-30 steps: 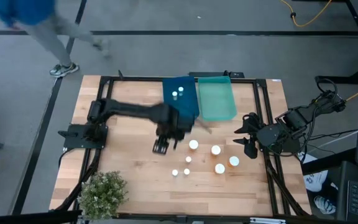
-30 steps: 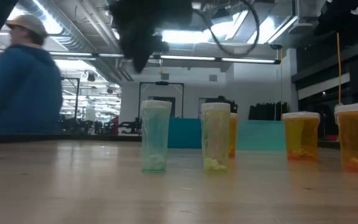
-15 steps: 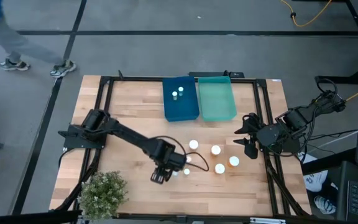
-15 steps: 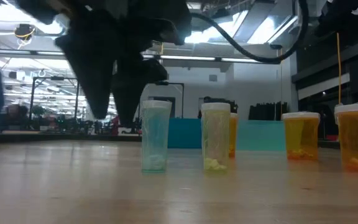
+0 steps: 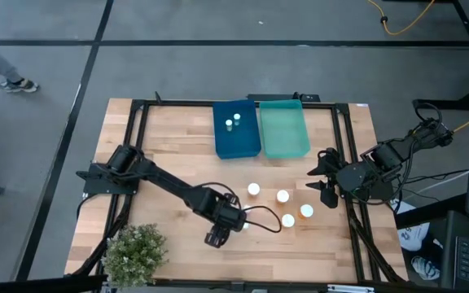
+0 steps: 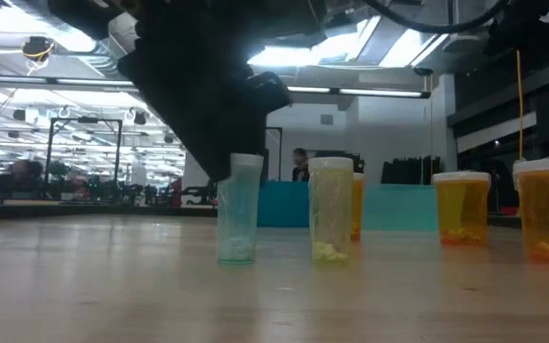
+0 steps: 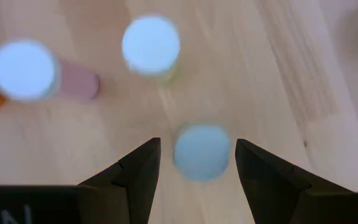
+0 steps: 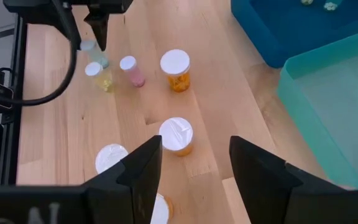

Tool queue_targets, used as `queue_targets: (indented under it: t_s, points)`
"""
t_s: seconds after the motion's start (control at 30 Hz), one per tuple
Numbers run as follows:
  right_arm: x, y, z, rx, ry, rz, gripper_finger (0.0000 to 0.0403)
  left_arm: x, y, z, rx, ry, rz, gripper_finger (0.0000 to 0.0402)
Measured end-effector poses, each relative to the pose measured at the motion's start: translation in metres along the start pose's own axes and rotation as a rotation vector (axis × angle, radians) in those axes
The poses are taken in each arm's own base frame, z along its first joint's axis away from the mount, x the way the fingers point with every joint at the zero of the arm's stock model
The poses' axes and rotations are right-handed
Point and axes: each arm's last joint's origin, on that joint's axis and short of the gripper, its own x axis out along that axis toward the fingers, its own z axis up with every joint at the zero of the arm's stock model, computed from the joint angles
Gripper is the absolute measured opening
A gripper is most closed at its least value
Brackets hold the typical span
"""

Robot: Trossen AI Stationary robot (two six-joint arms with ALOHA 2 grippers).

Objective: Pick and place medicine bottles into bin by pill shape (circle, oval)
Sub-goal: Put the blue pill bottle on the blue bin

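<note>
My left gripper (image 7: pixel 196 143) is open and points down, its fingers on either side of a small whitish bottle's white cap (image 7: pixel 201 151) without touching it. In the low view the gripper (image 6: pixel 208 114) hangs just over that upright bottle (image 6: pixel 239 210). In the high view the gripper (image 5: pixel 218 234) is near the table's near edge and hides the bottle. Two other small bottles (image 7: pixel 150 45) (image 7: pixel 23 70) stand close by. Larger amber bottles (image 5: pixel 282 196) (image 5: pixel 306 211) stand to the right. My right gripper (image 5: pixel 320 175) is open and empty at the table's right edge.
A blue bin (image 5: pixel 236 138) holding two small bottles (image 5: pixel 231 122) and a teal bin (image 5: pixel 283 130) stand at the far edge. A green potted plant (image 5: pixel 135 252) stands at the near left corner. A person's foot (image 5: pixel 15 84) shows on the floor beyond the table.
My left gripper has gone from beside the blue bin toward the table's near edge and down, and now stands over a small whitish bottle. The bottles have kept still. The person beyond the table has walked off to the left.
</note>
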Motion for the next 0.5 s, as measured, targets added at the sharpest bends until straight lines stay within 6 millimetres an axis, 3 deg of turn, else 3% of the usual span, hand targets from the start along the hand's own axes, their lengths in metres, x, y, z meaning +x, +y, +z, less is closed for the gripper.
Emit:
queue_targets:
  t_s: [0.5]
  points:
    - [-0.0001, -0.0004, -0.0005, -0.002, 0.005, -0.003, 0.0191, 0.0055, 0.0002, 0.0028, 0.032, -0.027, 0.0, 0.0193]
